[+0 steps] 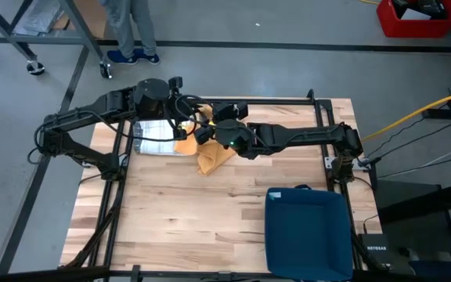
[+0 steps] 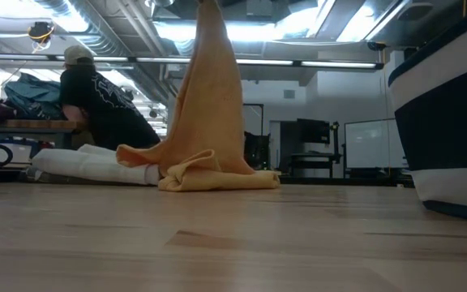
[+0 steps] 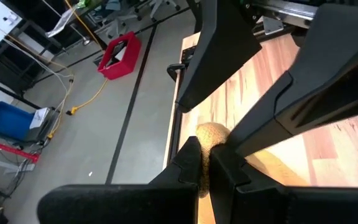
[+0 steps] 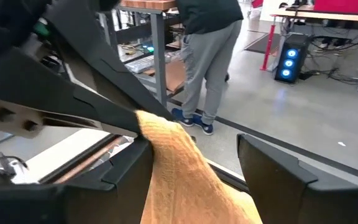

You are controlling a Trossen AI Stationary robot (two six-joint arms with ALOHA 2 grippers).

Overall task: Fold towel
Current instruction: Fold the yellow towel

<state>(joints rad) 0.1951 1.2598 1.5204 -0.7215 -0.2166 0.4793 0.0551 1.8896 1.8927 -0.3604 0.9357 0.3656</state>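
1. High view: both arms meet over the upper middle of the table (image 1: pixel 178 235). The orange towel (image 1: pixel 210 157) sits bunched just below them, one part lifted toward the left gripper (image 1: pixel 188 123). The right gripper (image 1: pixel 210 129) hovers right beside it. A blue bin (image 1: pixel 308 231) stands at lower right, well apart.

2. Low view: the towel (image 2: pixel 209 122) rises in a tall cone at centre frame, its lower end heaped on the wood — so only one corner is up. A person (image 2: pixel 104 105) stands in the room at left.

3. Left wrist view: the left gripper (image 3: pixel 205 163) is clamped on a nub of towel (image 3: pixel 211 134).

4. Right wrist view: the right gripper (image 4: pixel 194 168) stands spread with the towel (image 4: pixel 185 168) draped between its fingers, not pinched. To do this well, I judge the right should close on a neighbouring edge close below the left's grip — then both can spread the cloth flat.
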